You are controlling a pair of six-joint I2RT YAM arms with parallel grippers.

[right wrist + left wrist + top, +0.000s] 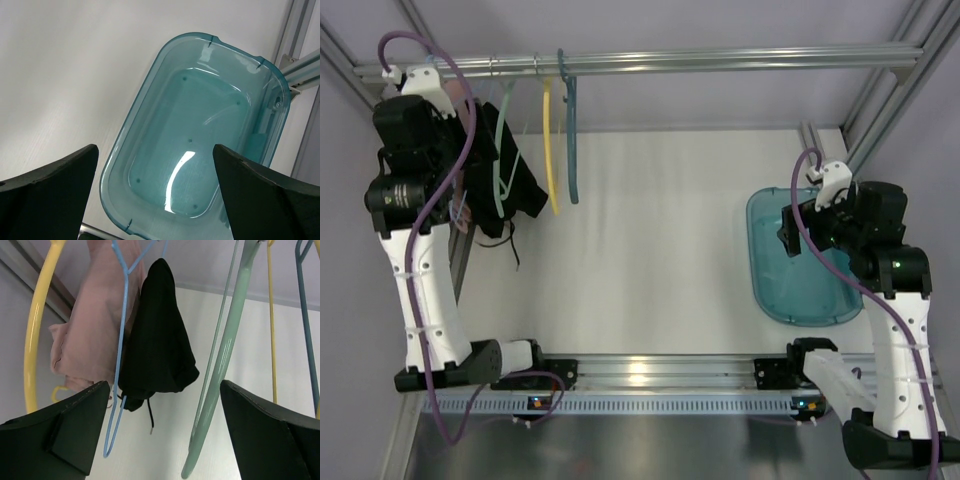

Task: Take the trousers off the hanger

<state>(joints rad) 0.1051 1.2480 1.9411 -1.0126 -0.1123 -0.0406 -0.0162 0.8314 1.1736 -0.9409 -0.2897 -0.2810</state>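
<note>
The black trousers hang folded over the thin sky-blue hanger, with a drawstring dangling below. From above, the trousers show at the rail's left end, beside the left arm. My left gripper is open just short of the trousers' lower edge and grips nothing. The hanger's lower loop and the bend of a pale green hanger show between its fingers. My right gripper is open and holds nothing above a teal bin.
A pink garment hangs behind the sky-blue hanger. Yellow hangers and a darker teal-blue hanger hang on the same metal rail. The bin sits on the white table at the right.
</note>
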